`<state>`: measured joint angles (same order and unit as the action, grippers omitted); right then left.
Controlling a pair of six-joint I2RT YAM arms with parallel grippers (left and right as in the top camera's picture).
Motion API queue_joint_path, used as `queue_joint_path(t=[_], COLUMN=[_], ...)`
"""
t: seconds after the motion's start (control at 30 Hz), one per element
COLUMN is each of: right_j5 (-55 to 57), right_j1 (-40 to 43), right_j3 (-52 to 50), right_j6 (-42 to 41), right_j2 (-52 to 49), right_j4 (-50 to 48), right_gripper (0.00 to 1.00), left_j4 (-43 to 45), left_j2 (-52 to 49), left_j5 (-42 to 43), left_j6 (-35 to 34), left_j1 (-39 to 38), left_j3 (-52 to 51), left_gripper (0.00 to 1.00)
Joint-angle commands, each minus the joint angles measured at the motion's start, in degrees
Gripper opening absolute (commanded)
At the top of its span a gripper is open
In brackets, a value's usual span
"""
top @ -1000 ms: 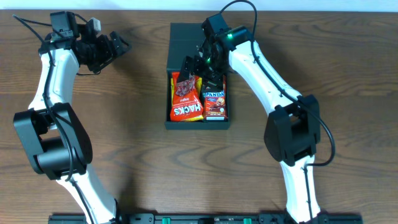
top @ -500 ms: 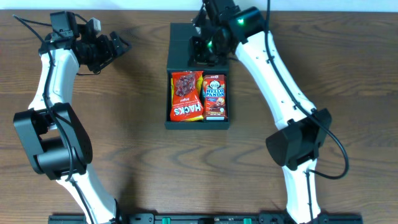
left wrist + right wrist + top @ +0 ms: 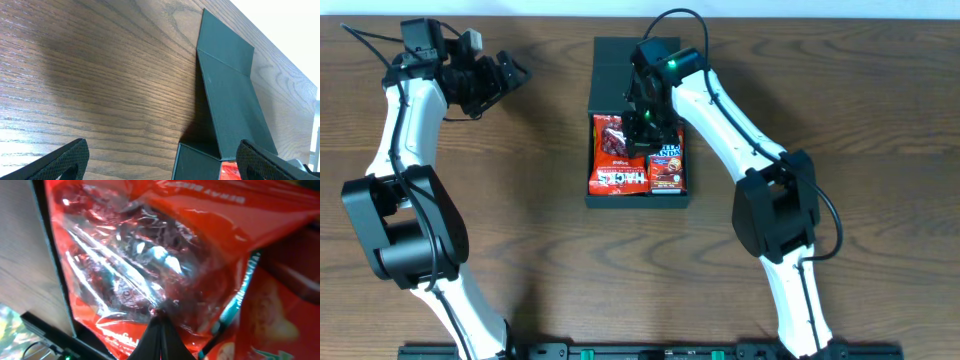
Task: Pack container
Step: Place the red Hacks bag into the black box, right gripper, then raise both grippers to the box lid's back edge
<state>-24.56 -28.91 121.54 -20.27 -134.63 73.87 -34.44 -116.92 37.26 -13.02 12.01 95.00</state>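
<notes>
We count one container (image 3: 620, 62) on the surface (image 3: 530, 210), three packets inside, red packet (image 3: 618, 168), yellow packet, Hello Panda packet (image 3: 667, 168), left pincer (image 3: 510, 76) apart, right pincer (image 3: 159, 320) pinched on the red packet

Robotics lab setup: white-and-black left arm (image 3: 405, 120) and right arm (image 3: 740, 110) mounted at dark wood-grain bench (image 3: 540, 230); loose black cables (image 3: 360, 40); black equipment rail (image 3: 650, 352) with green fittings along near edge.

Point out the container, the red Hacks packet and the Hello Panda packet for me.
container (image 3: 611, 75), overhead view, on the open flap lid.
red Hacks packet (image 3: 618, 178), overhead view, on its printed lower half.
Hello Panda packet (image 3: 667, 170), overhead view, on the middle of its front.
</notes>
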Motion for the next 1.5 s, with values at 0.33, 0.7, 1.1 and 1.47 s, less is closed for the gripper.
queue_joint_path(t=[0.33,0.7,1.1,1.47], right_j5=[0.50,-4.00,-6.75,-18.67], right_j1=[0.02,9.42,24.20,26.12], right_j3=[3.76,27.36,17.14,17.09], right_j6=[7.91,18.64,15.10,14.10], right_j2=[-0.94,-0.87,-8.87,-17.73], right_j4=[-0.15,2.45,-8.22,-10.69], right_gripper=[0.02,0.01,0.01,0.02], left_j4=[-0.48,-0.66,9.51,12.33], left_j2=[0.02,0.02,0.02,0.02], left_j5=[-0.39,-4.87,-27.71,-25.88], left_j6=[1.03,-1.57,-8.74,-10.71], left_j1=[0.28,-1.62,-11.69,-16.85], left_j3=[-0.50,-0.50,-0.50,-0.50], left_gripper=[0.95,0.91,0.06,0.06])
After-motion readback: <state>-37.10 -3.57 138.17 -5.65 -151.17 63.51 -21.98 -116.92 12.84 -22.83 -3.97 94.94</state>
